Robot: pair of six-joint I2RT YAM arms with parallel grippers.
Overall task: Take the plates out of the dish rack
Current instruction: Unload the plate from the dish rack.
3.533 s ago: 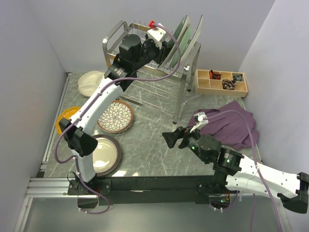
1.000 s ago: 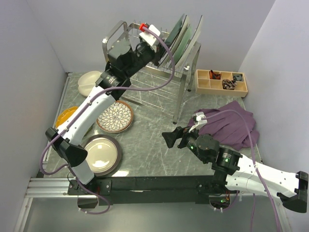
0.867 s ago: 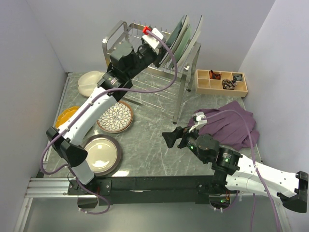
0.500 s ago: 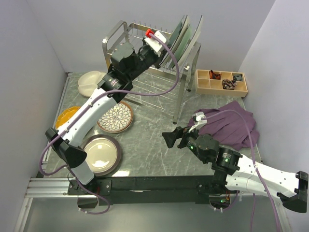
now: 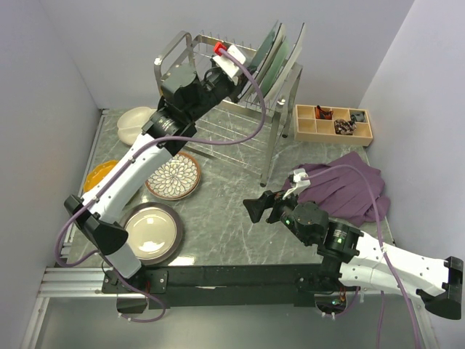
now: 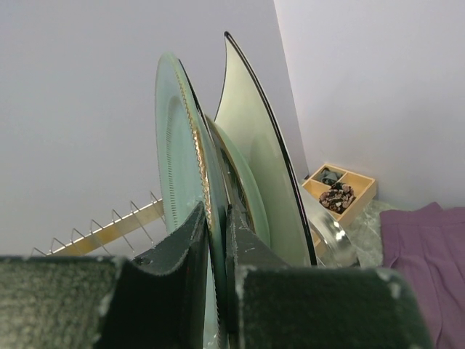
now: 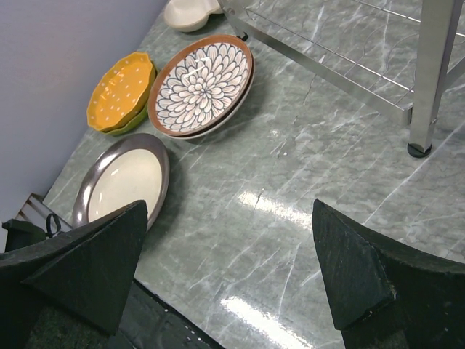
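Jaws of the left gripper (image 6: 216, 222) are pinched nearly together on the lower rim of a grey-green plate (image 6: 178, 145), which is being lifted on edge out of the top tier of the dish rack (image 5: 218, 123). Just beyond that held plate, leaning close against it, stands a smaller pale plate (image 6: 245, 182), and behind that a larger cream plate (image 6: 258, 131) with a dark edge that rises to a point. To the left of the fingers (image 6: 174, 280) the rack's row of upright prongs (image 6: 109, 225) runs away along the bar. Farther out on the right, past the plates, lie a wooden compartment tray (image 6: 338, 193) and a purple cloth (image 6: 429, 247). The right gripper (image 7: 229, 240) hangs over the marble table (image 7: 305, 167), well apart from the rack, with its jaws spread wide and nothing between them. Ahead of it and to its left a dark-rimmed cream plate (image 7: 127, 178) lies flat on the table; beyond that a brown petal-patterned plate (image 7: 201, 87) sits on another plate, with an orange-yellow dotted plate (image 7: 121, 91) stacked on a green one just beside it, and a cream plate (image 7: 190, 11) farthest off. Ahead on its right stands one chrome leg (image 7: 430, 73) of the rack.
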